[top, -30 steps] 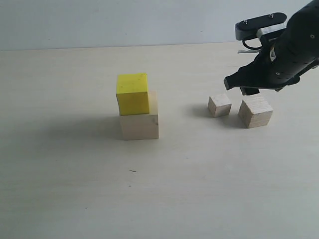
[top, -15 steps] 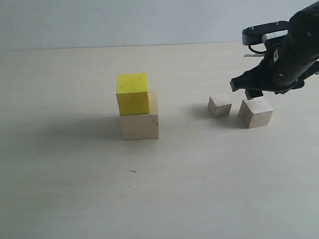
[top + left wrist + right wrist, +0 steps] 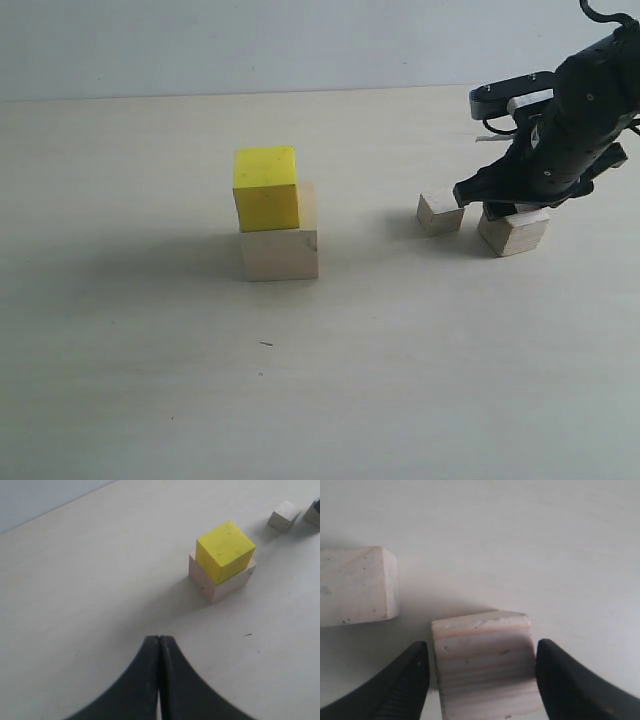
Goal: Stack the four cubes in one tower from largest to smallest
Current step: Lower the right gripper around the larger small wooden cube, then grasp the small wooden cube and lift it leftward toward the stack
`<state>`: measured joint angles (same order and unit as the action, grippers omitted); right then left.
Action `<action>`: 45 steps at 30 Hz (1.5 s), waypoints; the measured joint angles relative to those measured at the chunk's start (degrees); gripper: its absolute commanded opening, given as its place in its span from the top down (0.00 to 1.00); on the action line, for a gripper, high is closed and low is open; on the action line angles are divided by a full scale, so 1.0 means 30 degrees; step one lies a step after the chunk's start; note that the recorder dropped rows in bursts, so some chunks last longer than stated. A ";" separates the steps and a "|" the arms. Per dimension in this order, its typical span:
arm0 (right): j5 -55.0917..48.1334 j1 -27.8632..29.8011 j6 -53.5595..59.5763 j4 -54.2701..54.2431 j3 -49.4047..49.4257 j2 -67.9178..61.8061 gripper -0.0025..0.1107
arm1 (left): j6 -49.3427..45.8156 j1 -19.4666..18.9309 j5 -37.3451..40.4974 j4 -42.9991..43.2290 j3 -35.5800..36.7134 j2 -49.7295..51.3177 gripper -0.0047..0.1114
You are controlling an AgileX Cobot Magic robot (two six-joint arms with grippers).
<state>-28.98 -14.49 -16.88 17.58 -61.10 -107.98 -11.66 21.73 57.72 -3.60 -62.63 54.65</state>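
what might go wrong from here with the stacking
The right hand straddles the medium cube, open, with the small cube close alongside; closing or lifting could nudge that one. The yellow cube sits off-centre on the large cube, so adding more may topple it.

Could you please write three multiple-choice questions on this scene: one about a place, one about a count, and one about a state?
1. Where does the yellow cube sit?
A. on the large wood cube
B. inside a box
C. between gripper fingers

2. How many cubes stand singly on the table?
A. one
B. two
C. four

3. How is the right gripper?
A. shut on the yellow cube
B. shut on nothing
C. open around the medium cube

Answers:
1 A, it rests on top of the large wood cube.
2 B, only the small cube and the medium cube stand singly.
3 C, its fingers flank that cube, with a gap showing on one side.
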 measured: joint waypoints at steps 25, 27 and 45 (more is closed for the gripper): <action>-0.0418 0.0042 0.0072 -0.0147 0.0004 0.1314 0.36 | -0.0080 0.0000 0.0076 0.0000 0.0000 0.0000 0.96; -0.0432 0.0042 0.0072 -0.0147 0.0004 0.1508 0.36 | -0.0080 0.0000 0.0076 0.0000 0.0000 0.0000 0.96; -0.0390 0.0042 0.0072 -0.0328 0.0004 -0.0675 0.38 | -0.0080 0.0000 0.0076 0.0000 0.0000 0.0000 0.96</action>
<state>-30.15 -14.36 -16.66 16.59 -61.08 -110.00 -11.90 21.73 57.95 -3.60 -62.63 54.65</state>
